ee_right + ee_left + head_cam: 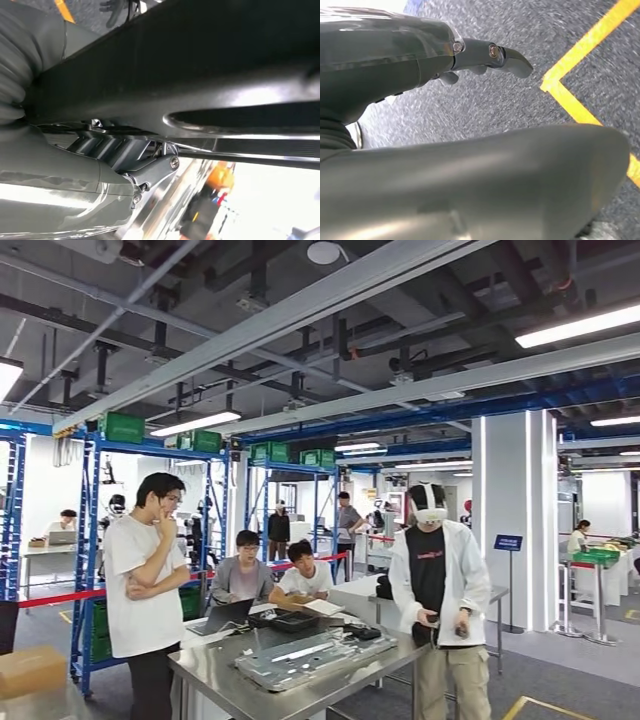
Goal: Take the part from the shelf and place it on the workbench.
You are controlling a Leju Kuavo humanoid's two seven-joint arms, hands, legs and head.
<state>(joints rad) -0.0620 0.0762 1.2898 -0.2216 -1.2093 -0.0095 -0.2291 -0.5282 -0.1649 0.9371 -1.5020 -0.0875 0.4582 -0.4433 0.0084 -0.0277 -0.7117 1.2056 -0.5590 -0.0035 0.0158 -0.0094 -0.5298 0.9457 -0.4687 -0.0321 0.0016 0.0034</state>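
Workbench point(226, 680) of steel stands low in our head view, and on it lies a flat grey part point(313, 655) in clear wrap, beside a laptop point(219, 617) and a black tray point(290, 620). A blue shelf point(90, 540) stands at the left with green bins on top. One person point(147, 580) stands at the bench's left corner, another point(438, 590) with a white headset stands at its right, and two more sit behind it.

From the left wrist we see our left hand point(486, 57) over grey floor with a yellow line point(580, 65). Its fingers reach out nearly straight and hold nothing. A dark blurred part covers the lower picture.

From the right wrist we see our right hand point(124, 155) pressed under a dark body. Its fingers are mostly hidden, so we cannot tell if it is open or closed.
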